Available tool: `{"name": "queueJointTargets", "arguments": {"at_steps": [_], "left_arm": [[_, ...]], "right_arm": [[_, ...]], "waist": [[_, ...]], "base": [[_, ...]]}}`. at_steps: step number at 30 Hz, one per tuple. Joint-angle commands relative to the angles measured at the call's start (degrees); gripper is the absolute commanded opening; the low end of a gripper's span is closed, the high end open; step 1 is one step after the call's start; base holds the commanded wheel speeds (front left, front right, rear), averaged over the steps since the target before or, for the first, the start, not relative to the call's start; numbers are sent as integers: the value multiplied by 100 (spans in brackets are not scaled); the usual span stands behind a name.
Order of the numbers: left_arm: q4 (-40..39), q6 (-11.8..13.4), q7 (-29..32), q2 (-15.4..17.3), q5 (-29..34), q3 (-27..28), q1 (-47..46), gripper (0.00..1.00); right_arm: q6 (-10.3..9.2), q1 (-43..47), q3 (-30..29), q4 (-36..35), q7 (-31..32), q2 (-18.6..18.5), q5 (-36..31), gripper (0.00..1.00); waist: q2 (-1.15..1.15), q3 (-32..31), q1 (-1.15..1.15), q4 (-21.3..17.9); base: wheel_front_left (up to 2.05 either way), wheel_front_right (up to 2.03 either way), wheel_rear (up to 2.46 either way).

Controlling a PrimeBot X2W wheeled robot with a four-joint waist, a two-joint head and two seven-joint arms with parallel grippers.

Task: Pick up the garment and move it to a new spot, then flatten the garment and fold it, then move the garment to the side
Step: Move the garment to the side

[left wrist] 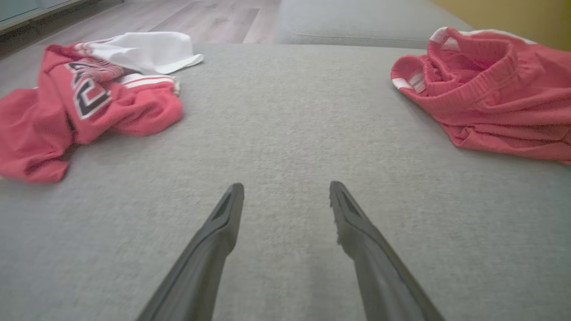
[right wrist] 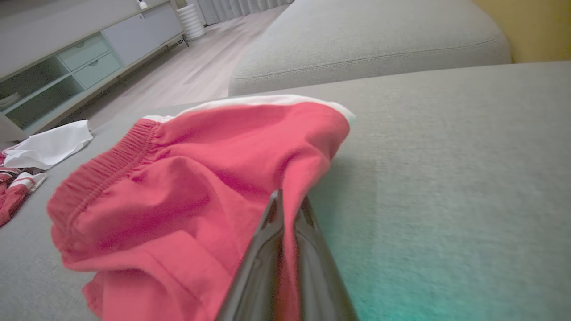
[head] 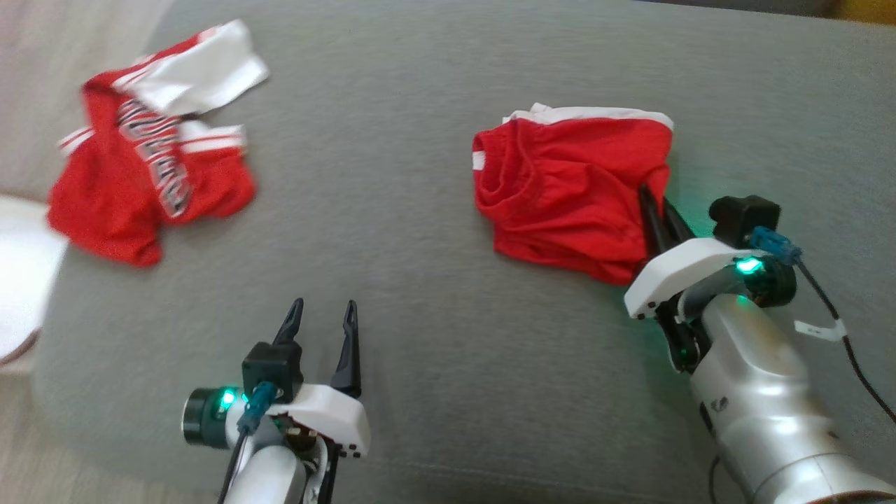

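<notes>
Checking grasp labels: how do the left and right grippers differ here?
The left gripper is open; the right gripper is shut. The left gripper holds nothing, over bare grey cushion; the right gripper pinches the red shorts at their edge. Both have dark fingers, low over the cushion.

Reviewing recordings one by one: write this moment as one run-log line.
phase: grasp | right hand: shut on red shorts | left hand: open, empty | jersey: crumpled on sofa, robot's left
</notes>
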Motion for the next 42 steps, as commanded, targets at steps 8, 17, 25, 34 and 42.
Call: {"name": "queueJointTargets", "arguments": {"at_steps": [8,17,25,34,42], "left_arm": [[-142,-97,-70,41,111,264,-538,100],[-41,-215,-70,41,255,354,-802,100],[48,-356,-70,41,334,178,-908,100],[80,-410,-70,41,411,17,-876,100],[13,-403,-70,41,430,123,-880,100]], "right_arm": [[37,94,447,-324,-63,35,98,0],[37,154,653,-559,-63,35,86,0],[37,-281,417,-331,-63,-96,-550,0],[37,-1238,-564,591,-63,-1321,-1745,0],[37,-1600,-1991,946,83,-2209,-2757,10]], "waist": [[0,-94,0,-1919],[0,119,0,-3342],[0,394,0,-3458],[0,680,0,-2565],[0,867,0,-2102]], "base": [[0,0,0],[0,0,0],[0,0,0],[0,0,0],[0,0,0]]}}
